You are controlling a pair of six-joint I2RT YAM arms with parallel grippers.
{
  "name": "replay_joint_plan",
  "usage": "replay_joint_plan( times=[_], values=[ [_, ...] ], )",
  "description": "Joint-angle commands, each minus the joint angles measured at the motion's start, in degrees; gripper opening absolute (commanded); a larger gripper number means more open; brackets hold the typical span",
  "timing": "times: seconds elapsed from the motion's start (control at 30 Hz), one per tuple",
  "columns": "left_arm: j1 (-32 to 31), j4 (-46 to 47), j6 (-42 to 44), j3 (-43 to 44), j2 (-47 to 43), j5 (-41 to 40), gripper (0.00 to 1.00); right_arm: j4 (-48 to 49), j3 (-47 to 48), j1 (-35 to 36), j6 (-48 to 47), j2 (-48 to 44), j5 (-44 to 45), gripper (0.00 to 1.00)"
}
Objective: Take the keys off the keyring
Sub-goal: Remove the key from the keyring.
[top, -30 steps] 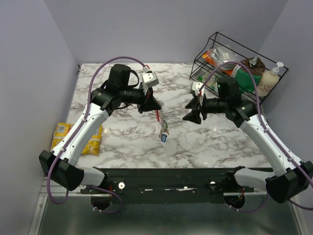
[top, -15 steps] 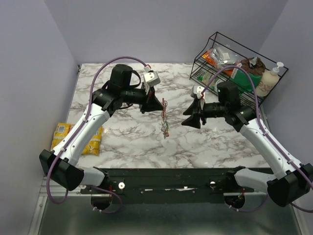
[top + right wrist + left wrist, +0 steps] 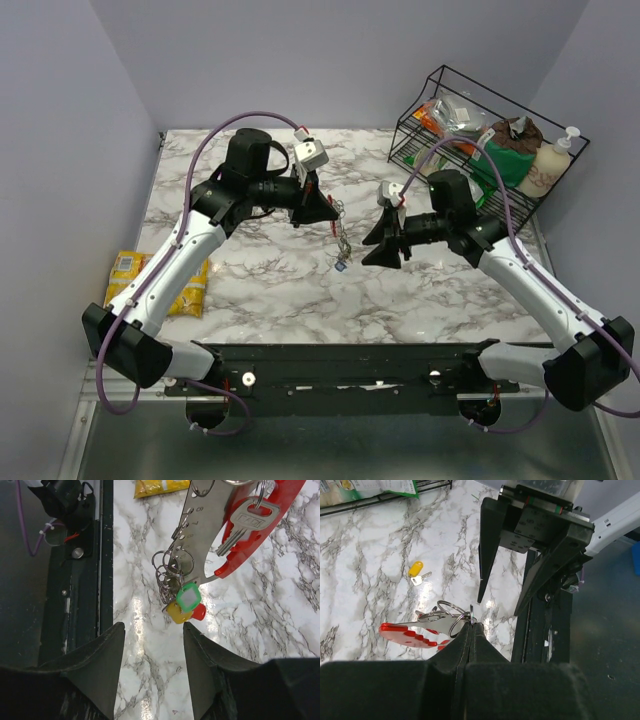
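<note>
Overhead camera looks down; wrist cameras closely share the keyring (image 3: pixel 270 530).

table (image 3: pixel 430 290): white marble, grey-veined.
wire basket (image 3: pixel 412 140): stands at the 1 o'clock corner.
snack packet (image 3: pixel 130 268): yellow, flat at the 8 o'clock edge.
loose key (image 3: pixel 416 570): yellow head, lying flat on the marble.

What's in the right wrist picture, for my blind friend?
A red-and-grey metal keyring clip hangs over a white marble table, with green, yellow and red tagged keys dangling from it. The right black tool is open near them.
</note>
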Motion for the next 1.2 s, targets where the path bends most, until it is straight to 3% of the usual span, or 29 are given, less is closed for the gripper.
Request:
replay_joint_plan(
  times=[0.0,0.5,1.17],
  values=[
    [-0.34,4.11,-1.87,-0.37,0.05,1.14,0.00,2.24,-1.90,0.96,0.61,1.10,-0.92,0.58],
    [-0.34,10.87,-10.39,-3.62,-2.59,-6.68,0.00,5.75,-3.67,2.73,2.37,3.91,2.33,0.54],
    [-0.43,12.98,-10.74,-6.87,-3.82,0.09,0.00,9.53,-3.31,2.81,6.14,3.91,7.16,0.49]
  ],
)
